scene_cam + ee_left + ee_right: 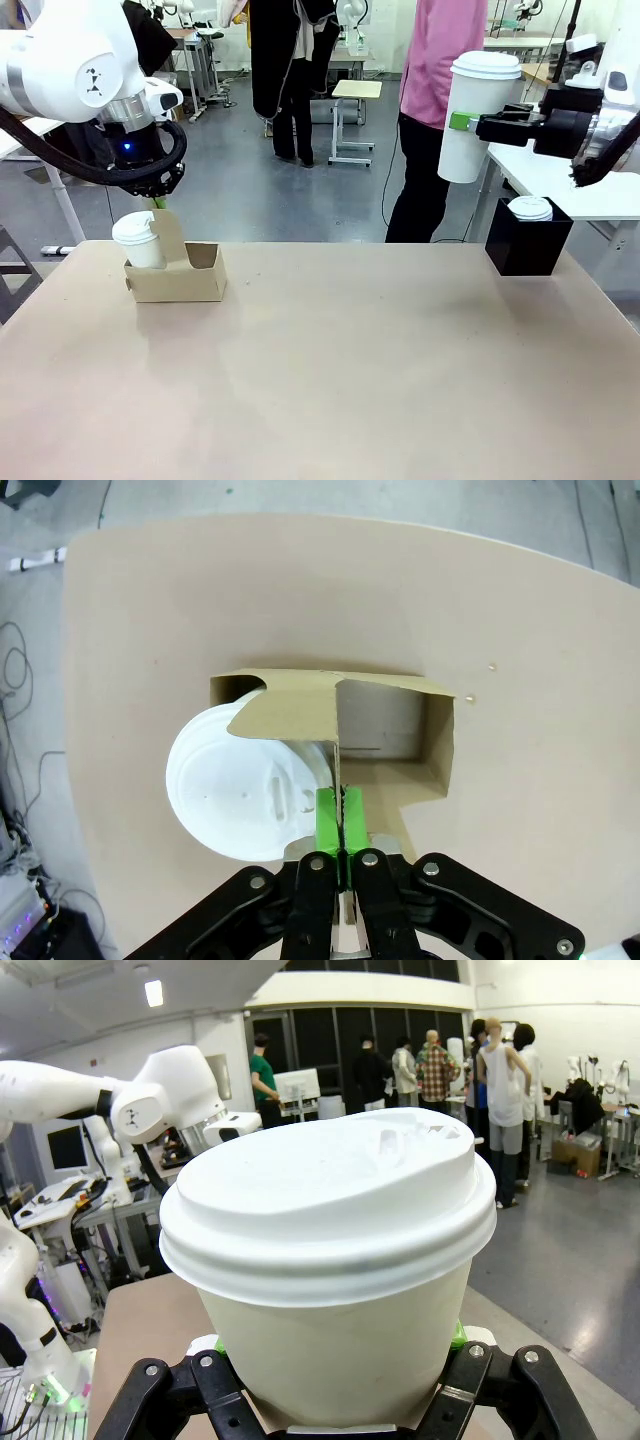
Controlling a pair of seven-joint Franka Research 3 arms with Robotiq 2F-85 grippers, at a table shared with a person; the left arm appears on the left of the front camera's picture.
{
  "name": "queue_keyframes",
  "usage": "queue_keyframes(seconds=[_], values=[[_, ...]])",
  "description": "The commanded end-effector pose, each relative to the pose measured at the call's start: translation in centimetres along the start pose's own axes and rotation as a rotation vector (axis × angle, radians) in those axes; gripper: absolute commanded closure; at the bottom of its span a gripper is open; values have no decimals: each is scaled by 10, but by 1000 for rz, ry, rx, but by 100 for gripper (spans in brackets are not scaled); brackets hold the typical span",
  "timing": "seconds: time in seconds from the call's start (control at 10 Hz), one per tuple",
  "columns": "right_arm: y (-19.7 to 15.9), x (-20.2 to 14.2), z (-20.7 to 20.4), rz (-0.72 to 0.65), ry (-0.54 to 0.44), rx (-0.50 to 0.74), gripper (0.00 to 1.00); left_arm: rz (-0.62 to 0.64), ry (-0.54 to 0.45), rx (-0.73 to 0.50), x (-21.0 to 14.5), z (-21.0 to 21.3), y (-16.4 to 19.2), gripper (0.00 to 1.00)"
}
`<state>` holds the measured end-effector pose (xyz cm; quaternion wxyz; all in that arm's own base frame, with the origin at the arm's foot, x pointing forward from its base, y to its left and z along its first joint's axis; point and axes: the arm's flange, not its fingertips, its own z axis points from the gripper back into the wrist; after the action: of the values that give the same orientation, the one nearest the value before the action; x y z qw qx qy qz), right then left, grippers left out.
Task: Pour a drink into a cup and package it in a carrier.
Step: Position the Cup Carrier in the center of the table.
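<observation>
At the desk's (350, 380) left, left end effector (340, 810) pinches the cardboard carrier (180, 278) by its flat tab (172, 232) beside a slotted lidded cup (137, 240); right end effector (462, 122) grips a tall tapered white cup (480, 115) aloft.

- Small brown cardboard cup carrier (178, 277) sits on the tan table (330, 380).
- White lidded paper cup (138, 242) stands in the carrier's left slot.
- Left gripper (158, 204) right above the carrier's upright tab, only a green pad showing.
- Right gripper (468, 122) far right of the carrier and higher, clamped on a tall white paper cup with plastic lid (480, 110), in the air.
- Black cube-shaped box (528, 245) far right of the carrier, white lid (530, 208) in its top.
</observation>
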<state>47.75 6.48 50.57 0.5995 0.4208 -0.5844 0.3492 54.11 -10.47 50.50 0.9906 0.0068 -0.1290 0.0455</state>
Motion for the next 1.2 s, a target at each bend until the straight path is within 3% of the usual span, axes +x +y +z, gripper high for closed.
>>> queue_keyframes(seconds=[0.0, 0.4, 0.7, 1.1], values=[[0, 3, -1, 3, -6, 3, 20, 0, 0, 0, 0, 0, 0, 96], [0, 3, -1, 3, -6, 3, 20, 90, 15, 2, -24, 62, -31, 98], [0, 3, -1, 3, -6, 3, 20, 89, 10, -32, -78, 109, -92, 98], [0, 3, -1, 3, -6, 3, 20, 55, 8, -36, -148, 113, -175, 98]])
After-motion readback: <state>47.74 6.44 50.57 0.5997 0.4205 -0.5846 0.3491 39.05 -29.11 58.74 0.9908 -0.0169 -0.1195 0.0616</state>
